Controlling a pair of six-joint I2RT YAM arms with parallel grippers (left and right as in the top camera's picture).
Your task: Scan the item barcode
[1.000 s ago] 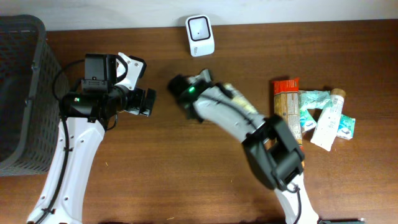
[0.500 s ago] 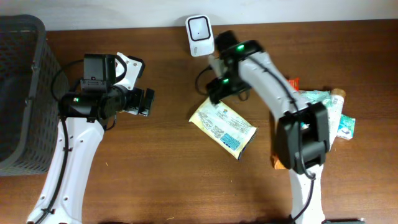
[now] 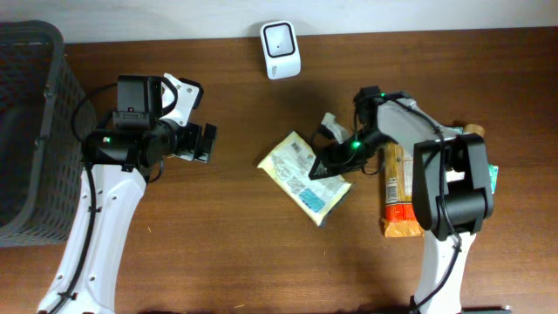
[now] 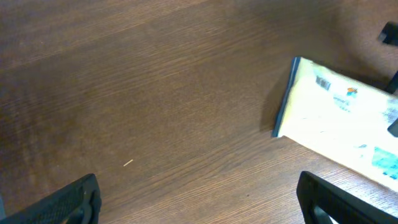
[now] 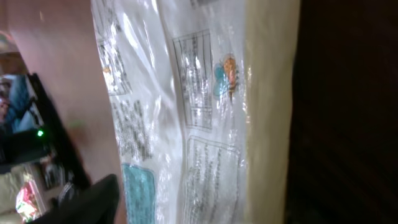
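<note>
Yellow-white packet [image 3: 301, 173]: lies flat on the tabletop [image 3: 227, 253], printed side up, well below the scanner [image 3: 281, 38] and not facing it.
Change, packet: a second ago it was up under the right arm near mid-table. Half a second ago it was already lying down, and since then it has only shifted and turned slightly.
Change, right arm: half a second ago it reached up beside the scanner. It has now swung back toward its own side.
Right end effector [image 3: 330, 161]: sits over the packet's right-hand edge. The wrist view is filled with crinkled wrapper and shows one dark finger [image 5: 93, 199] low in the frame. The jaws stand wide apart and do not hold the wrapper.
Left end effector [image 3: 203, 142]: spread fully wide, holding nothing, and unmoved over the last second. The packet's near end shows in its wrist view.
Barcode: a small striped mark near the packet's corner in the left wrist view may be it, but it is too small to be sure.
Meaning for task: probably the packet has been let go, and the right arm is either coming back to re-grip it or has finished with it. While the packet lies here, no scan can take place.
Also present: a dark basket [image 3: 30, 105] at the far left and a pile of other goods [image 3: 453, 170] at the right.
</note>
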